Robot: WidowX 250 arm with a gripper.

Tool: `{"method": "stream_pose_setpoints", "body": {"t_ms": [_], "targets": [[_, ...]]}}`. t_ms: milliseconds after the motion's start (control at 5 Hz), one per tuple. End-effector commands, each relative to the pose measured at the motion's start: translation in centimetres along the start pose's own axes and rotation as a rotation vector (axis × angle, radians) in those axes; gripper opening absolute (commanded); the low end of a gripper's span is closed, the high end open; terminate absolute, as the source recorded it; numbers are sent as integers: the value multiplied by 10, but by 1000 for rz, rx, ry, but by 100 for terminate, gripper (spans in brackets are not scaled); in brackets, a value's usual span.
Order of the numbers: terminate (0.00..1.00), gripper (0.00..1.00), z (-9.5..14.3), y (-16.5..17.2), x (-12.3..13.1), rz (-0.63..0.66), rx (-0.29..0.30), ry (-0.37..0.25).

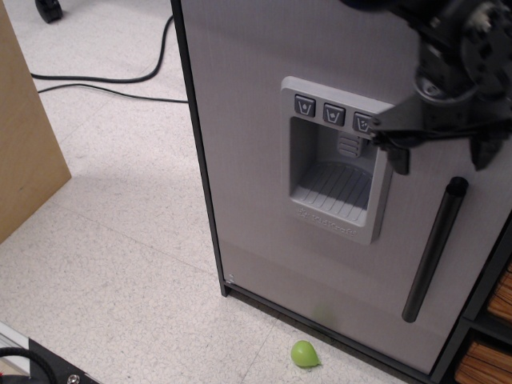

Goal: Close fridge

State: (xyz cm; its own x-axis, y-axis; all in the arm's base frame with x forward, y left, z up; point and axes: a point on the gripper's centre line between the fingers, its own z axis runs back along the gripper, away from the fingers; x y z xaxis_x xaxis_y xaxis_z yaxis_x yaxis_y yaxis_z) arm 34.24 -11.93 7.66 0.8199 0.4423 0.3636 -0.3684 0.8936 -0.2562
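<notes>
The fridge [256, 144] fills the middle and right of the view. Its flat light-grey door lies flush against the black frame, and no dark interior shows. The moulded dispenser panel [336, 160] with three buttons sits mid-door. The black vertical bar handle [434, 250] runs down at the right. My gripper [442, 160] hovers in front of the door just above the handle's top end. Its two black fingers are spread apart with nothing between them.
A small green object [304, 354] lies on the floor by the fridge's base. A wooden panel [24, 144] stands at the left. Black cables [104, 80] run across the tiled floor behind. A dark shelving unit with wooden drawers [488, 336] stands at the lower right.
</notes>
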Motion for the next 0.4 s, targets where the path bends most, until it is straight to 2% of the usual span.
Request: {"method": "stream_pose_setpoints", "body": {"t_ms": [0,200], "targets": [[0,100,50,9,-8,-33,-26,6],[100,100,50,9,-8,-33,-26,6]]}}
